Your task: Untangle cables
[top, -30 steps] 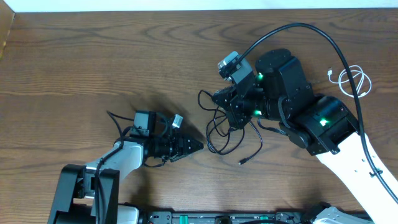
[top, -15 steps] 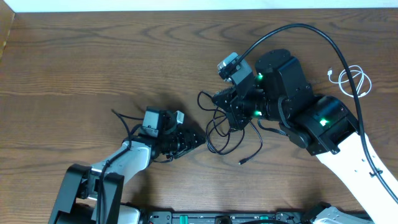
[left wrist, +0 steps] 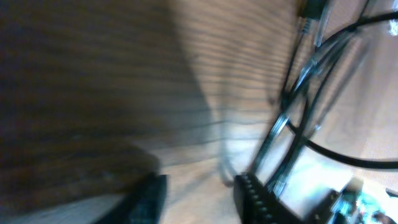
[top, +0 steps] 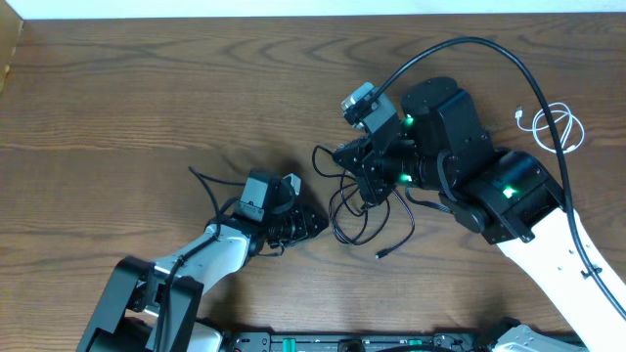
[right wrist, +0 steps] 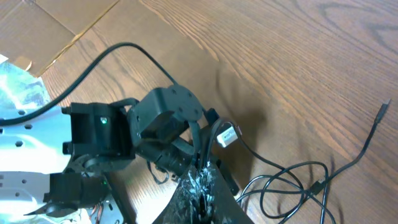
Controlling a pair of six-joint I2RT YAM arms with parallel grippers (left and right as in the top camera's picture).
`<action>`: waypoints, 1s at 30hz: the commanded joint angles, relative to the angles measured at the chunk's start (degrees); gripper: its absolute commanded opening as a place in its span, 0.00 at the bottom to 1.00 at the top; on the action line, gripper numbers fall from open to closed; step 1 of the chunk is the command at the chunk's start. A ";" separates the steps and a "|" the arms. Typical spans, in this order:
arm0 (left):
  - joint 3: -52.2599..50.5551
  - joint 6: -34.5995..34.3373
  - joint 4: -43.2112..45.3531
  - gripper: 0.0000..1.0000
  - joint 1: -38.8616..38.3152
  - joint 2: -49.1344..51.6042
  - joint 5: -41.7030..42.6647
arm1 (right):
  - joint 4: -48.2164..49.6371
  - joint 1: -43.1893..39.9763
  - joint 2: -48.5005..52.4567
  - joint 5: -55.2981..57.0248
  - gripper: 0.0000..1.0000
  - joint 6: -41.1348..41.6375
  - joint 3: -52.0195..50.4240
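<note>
Left pincer [top: 315, 226]: half open, empty | right pincer [top: 364, 186]: shut at black cables [top: 357, 217], hold unclear | tip: grab one loop at 3 o'clock, pull slowly.

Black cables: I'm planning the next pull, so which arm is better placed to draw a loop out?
Left, probably. The left pincer is open beside the lower loop of the black cables, strands off to the right in its wrist view. The right pincer is shut on the tangle's upper part, anchoring it.
</note>
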 commanded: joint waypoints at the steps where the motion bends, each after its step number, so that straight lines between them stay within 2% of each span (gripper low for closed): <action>1: -0.72 0.04 -0.98 0.24 -0.87 0.81 -5.86 | 0.04 -0.02 -0.28 -0.61 0.01 -1.25 0.94; 2: -0.87 0.04 -1.11 0.19 -0.94 0.83 -6.49 | 0.00 -0.02 -0.28 -0.57 0.01 -1.27 0.94; 3: -1.11 0.04 -1.25 0.08 -0.94 0.83 -7.54 | -0.04 -0.02 -0.28 -0.59 0.01 -1.29 0.94; 9: -1.70 -2.86 -6.45 0.08 -0.92 0.83 -15.65 | -1.53 -0.07 -0.28 -0.55 0.01 -2.75 0.94; 12: -1.62 -2.47 -5.51 0.30 -0.57 0.81 -10.05 | -1.70 -0.07 -0.28 -0.57 0.01 -3.17 0.94; 15: -1.57 2.82 0.85 0.47 0.87 0.81 3.23 | -1.44 -0.09 -0.28 -0.57 0.01 -3.19 0.94; 17: -1.57 5.11 5.68 0.53 1.40 0.81 12.46 | -1.31 -0.07 -0.28 -0.57 0.01 -3.17 0.94; 19: -1.57 5.27 9.09 0.54 1.20 0.81 17.29 | -1.36 -0.07 -0.28 -0.57 0.01 -3.17 0.94; 22: -1.60 5.05 9.60 0.54 -0.09 0.81 14.71 | -1.42 -0.07 -0.28 -0.63 0.01 -3.15 0.94; 30: -1.75 0.13 8.44 0.54 -3.82 0.83 -4.02 | -1.77 -0.07 -0.28 -0.61 0.01 -3.19 0.94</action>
